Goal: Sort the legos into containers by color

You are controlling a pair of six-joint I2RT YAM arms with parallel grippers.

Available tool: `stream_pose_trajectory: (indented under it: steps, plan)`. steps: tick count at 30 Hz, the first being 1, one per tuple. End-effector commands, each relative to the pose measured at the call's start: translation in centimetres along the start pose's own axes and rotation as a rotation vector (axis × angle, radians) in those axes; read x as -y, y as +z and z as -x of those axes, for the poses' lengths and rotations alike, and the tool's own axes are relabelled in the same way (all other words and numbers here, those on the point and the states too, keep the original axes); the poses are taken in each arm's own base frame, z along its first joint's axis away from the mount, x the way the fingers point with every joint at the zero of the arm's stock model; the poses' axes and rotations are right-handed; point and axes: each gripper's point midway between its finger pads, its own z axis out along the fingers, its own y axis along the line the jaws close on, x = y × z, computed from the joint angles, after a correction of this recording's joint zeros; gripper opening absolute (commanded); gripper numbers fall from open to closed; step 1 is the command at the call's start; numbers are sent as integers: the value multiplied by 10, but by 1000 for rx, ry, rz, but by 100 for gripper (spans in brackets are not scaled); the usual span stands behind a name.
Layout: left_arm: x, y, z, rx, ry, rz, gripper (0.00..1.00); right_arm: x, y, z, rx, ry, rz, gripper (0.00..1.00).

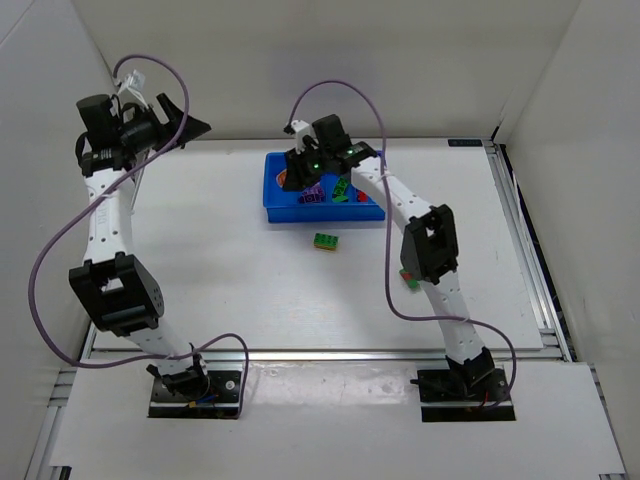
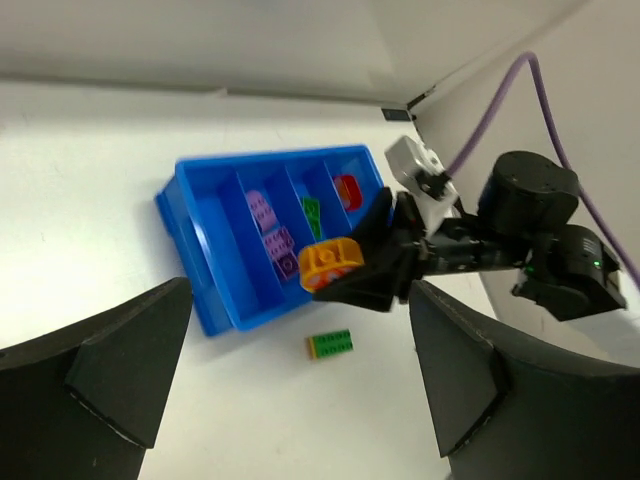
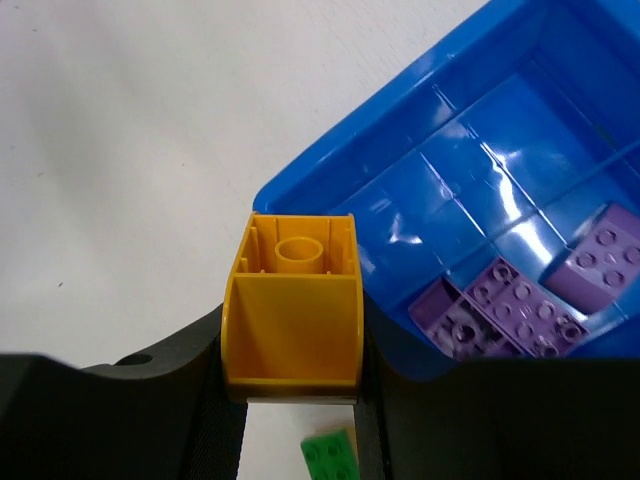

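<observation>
The yellow brick [image 3: 295, 300] is clamped between the two fingers of the right hand [image 3: 296, 392], hollow underside toward the wrist camera. The hand hangs over the corner of the blue tray [image 3: 330, 170], above the end compartment on the left hand's side.

Compartments, counted outward from the right hand:
- Next compartment: purple bricks [image 3: 525, 305], three visible in the right wrist view, lying close together, two studs up, one with its hollow underside showing.
- Third compartment: two green bricks in the tray [image 2: 312, 215].
- Fourth compartment: one red brick [image 2: 347, 190].

A loose green brick [image 1: 326, 241] lies on the tabletop [image 1: 220, 260] just outside the tray's long wall, below the right hand on the arm-base side. It does not touch the tray. Another small red-and-green piece [image 1: 410, 278] shows beside the right arm's elbow link, partly hidden by it.

The left hand [image 2: 295, 400] is raised at the far left corner, well apart from the tray. Its fingers [image 2: 110, 380] stand wide apart and hold nothing. They point toward the right hand.

The tray's long wall stands between the loose green brick and the compartments. Bare tabletop extends from the right hand toward the left hand. White walls bound the tabletop on the left, far and right sides.
</observation>
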Motion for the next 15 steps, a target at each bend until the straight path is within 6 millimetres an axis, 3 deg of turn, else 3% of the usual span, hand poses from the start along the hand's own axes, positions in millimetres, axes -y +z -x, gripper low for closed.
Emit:
stream_pose_trajectory:
  steps: [1,2,6,11,13,15]
  plan:
    - [24,-28,-20,-37,-20,-24,99,0,15,18,45,-33,-64,2]
    - [22,-30,-30,-56,21,-34,99,6,23,14,36,-64,-79,2]
    - [28,-34,-40,-87,46,-64,99,18,42,3,16,-107,-141,3]
    - [33,-38,-42,-84,77,-67,99,42,56,-9,-10,-136,-233,5]
    - [37,-39,-45,-90,87,-82,99,48,59,-9,-8,-152,-244,11]
    - [37,-41,-49,-96,97,-89,99,48,61,-7,1,-162,-249,27]
